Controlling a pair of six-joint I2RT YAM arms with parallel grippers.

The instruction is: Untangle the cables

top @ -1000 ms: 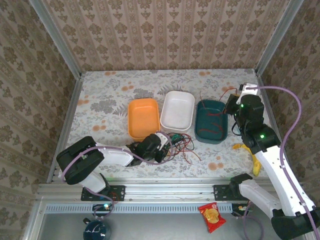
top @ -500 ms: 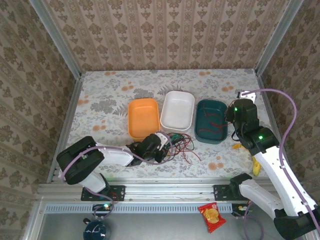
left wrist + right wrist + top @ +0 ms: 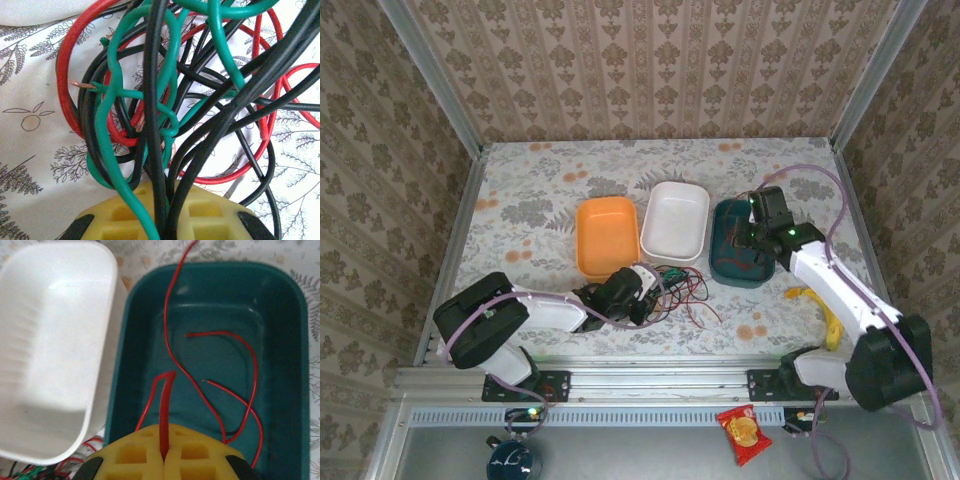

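We are looking at two arms built alike, each wearing white shells over its links and bulky black housings at its joints: the left arm (image 3: 545,312) at the lower left of the top view, the right arm (image 3: 840,290) at the right. A lilac hose (image 3: 555,297) is running along the left arm, and another (image 3: 805,168) is arcing above the right. Small green lights (image 3: 790,233) are glowing on the right arm's black joints. At the bottom edge of each wrist view, the left gripper (image 3: 165,220) and right gripper (image 3: 164,460) are showing yellow fingers with square recesses, flanked by black pieces.
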